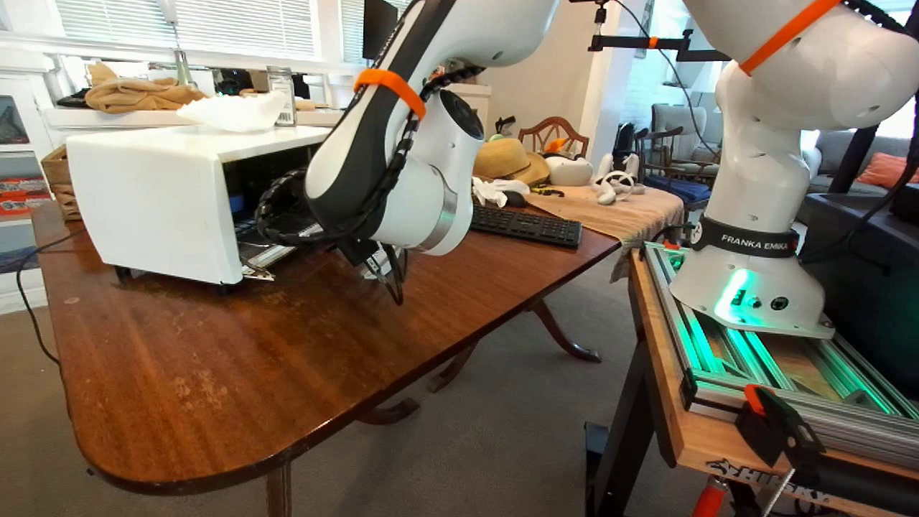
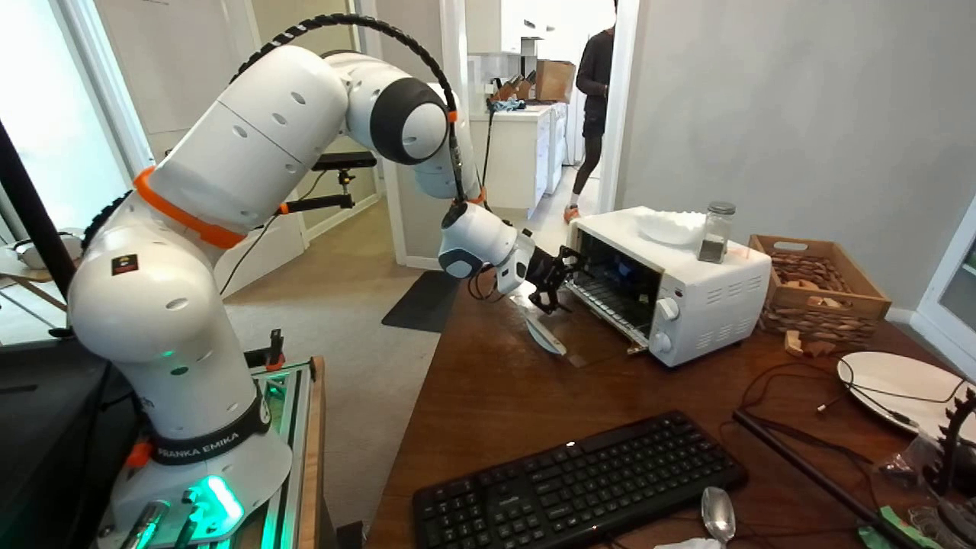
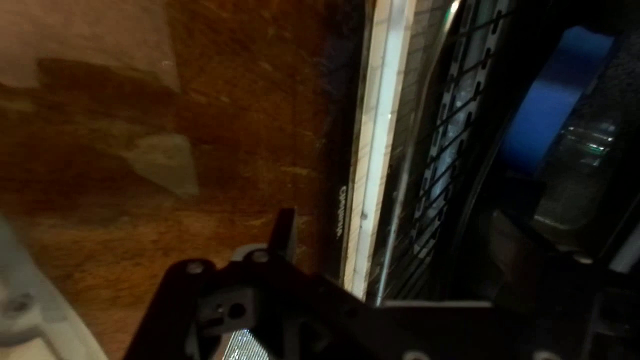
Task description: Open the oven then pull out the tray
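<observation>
Evidently the oven [image 2: 698,301] gives you access: in an exterior view it stands on the table [image 2: 496,412], right of the arm and beyond the keyboard [image 2: 579,488], with its dark mouth facing left and near. Your gripper [image 2: 572,285] is at the far left end of that mouth, its jaws well spread and nothing visible between them; you cannot tell whether either jaw touches the oven.

The glass door [image 3: 335,200] appears to lie dropped, and the white curved bar to its left is probably its handle [image 2: 545,336]. Treat that glass as brittle and avoid leaning on it.

Your tray [image 3: 450,150] is most likely the dark wire grid just inside. Expect it to be light and stiff, with thin, slick bars that could roll out of a loose pinch. Take hold at the middle of its front bar, one jaw above and one below, and draw it level toward the near left; pulled from one end, it would likely twist and bind. A blue thing [image 3: 555,100] sits deeper inside, and if it rests on the tray it may slide.

The oven itself looks thin-walled, so a hard tug could skid it and tip the glass jar [image 2: 717,232] on top.
</observation>
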